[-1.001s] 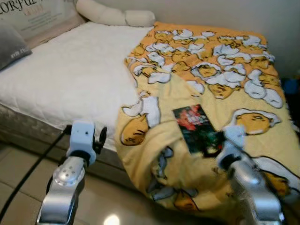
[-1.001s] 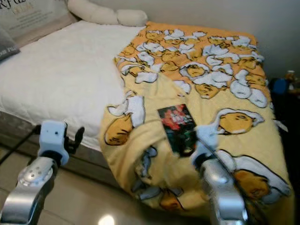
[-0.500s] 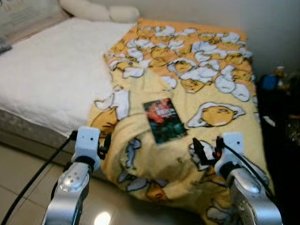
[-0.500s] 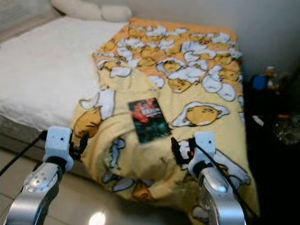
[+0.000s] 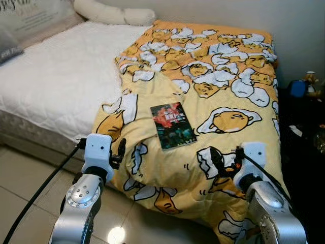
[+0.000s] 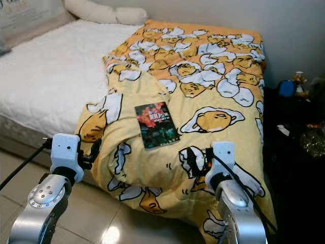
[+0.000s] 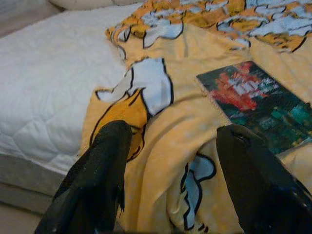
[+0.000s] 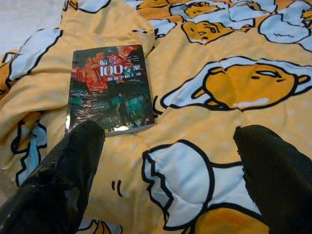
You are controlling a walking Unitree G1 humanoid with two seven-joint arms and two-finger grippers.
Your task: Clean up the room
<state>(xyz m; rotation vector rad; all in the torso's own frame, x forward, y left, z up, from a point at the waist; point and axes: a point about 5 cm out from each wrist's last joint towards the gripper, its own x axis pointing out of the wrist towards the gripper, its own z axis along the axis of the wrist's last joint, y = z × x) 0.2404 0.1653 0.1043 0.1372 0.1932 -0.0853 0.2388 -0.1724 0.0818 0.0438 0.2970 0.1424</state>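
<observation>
A dark-covered book [image 5: 172, 125] lies flat on the yellow cartoon blanket [image 5: 233, 76], which covers only the right part of the bed and spills over its near edge, leaving the white mattress [image 5: 56, 81] bare. Both arms are raised toward the bed's edge, probably squaring up for a reach: the left claw [image 7: 170, 180] spread near the blanket's hanging fold, the right claw [image 8: 165, 180] spread with the book just beyond one finger, neither touching anything
</observation>
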